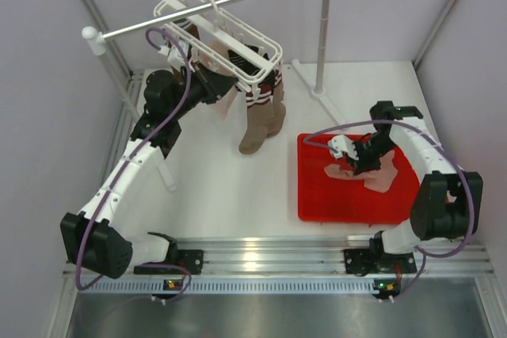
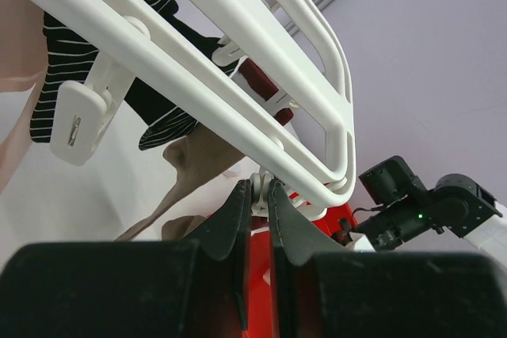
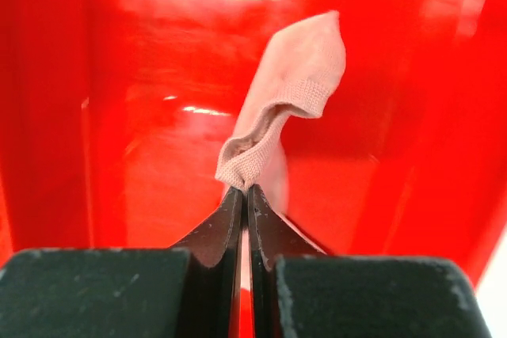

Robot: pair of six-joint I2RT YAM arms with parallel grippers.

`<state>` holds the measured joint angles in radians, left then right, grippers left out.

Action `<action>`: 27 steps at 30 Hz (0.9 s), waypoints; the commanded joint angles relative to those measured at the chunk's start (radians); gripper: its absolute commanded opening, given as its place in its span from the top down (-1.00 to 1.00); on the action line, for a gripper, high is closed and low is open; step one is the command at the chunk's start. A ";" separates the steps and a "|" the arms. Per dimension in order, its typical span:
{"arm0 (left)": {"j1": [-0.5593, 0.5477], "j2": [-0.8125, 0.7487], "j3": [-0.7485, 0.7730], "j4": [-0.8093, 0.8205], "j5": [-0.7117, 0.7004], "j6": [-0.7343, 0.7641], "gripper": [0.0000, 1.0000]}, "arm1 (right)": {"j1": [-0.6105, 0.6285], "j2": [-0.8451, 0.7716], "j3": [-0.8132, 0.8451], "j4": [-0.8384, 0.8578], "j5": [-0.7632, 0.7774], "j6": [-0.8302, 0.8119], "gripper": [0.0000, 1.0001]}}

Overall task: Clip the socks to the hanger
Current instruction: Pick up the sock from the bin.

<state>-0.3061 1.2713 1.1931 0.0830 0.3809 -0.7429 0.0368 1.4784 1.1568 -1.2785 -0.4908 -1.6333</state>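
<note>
The white lattice hanger (image 1: pixel 222 33) hangs from the rail, with the taupe-brown socks (image 1: pixel 261 124) and their striped cuffs (image 2: pixel 71 61) clipped under it. A pale pink sock (image 1: pixel 227 100) hangs at its left. My left gripper (image 2: pixel 259 184) is under the hanger frame (image 2: pixel 238 93), shut on a small white clip (image 2: pixel 260 192). My right gripper (image 3: pixel 245 189) is shut on the cuff of a pale pink sock (image 3: pixel 289 93) over the red tray (image 3: pixel 142 132). Pink socks (image 1: pixel 380 176) lie on the tray in the top view, beside the right gripper (image 1: pixel 358 157).
The long white rail (image 1: pixel 214 7) on poles crosses the back; its right pole (image 1: pixel 322 29) stands beside the tray (image 1: pixel 333 195). Purple walls close in left, right and back. A metal rail (image 1: pixel 261 255) runs along the near edge.
</note>
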 commanded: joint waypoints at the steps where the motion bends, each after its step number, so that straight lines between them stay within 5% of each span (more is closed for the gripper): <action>1: 0.002 -0.021 -0.017 0.006 0.021 -0.007 1.00 | 0.067 0.081 0.033 -0.199 0.075 -0.033 1.00; 11: 0.007 -0.015 -0.006 -0.014 0.010 0.001 1.00 | 0.104 0.486 0.400 -0.075 0.058 0.055 0.98; 13: 0.007 -0.009 -0.004 -0.008 0.013 -0.001 1.00 | 0.104 0.497 0.429 -0.033 0.041 0.079 0.65; 17: 0.009 -0.003 -0.003 -0.003 0.018 -0.004 1.00 | 0.112 0.444 0.408 0.048 -0.024 0.151 0.25; 27: 0.012 -0.009 -0.018 0.012 0.018 -0.023 1.00 | 0.054 0.140 0.126 0.371 -0.066 0.628 0.21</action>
<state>-0.3000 1.2716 1.1889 0.0826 0.3813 -0.7532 0.1062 1.7252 1.3338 -1.0561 -0.5148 -1.2247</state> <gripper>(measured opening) 0.132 0.391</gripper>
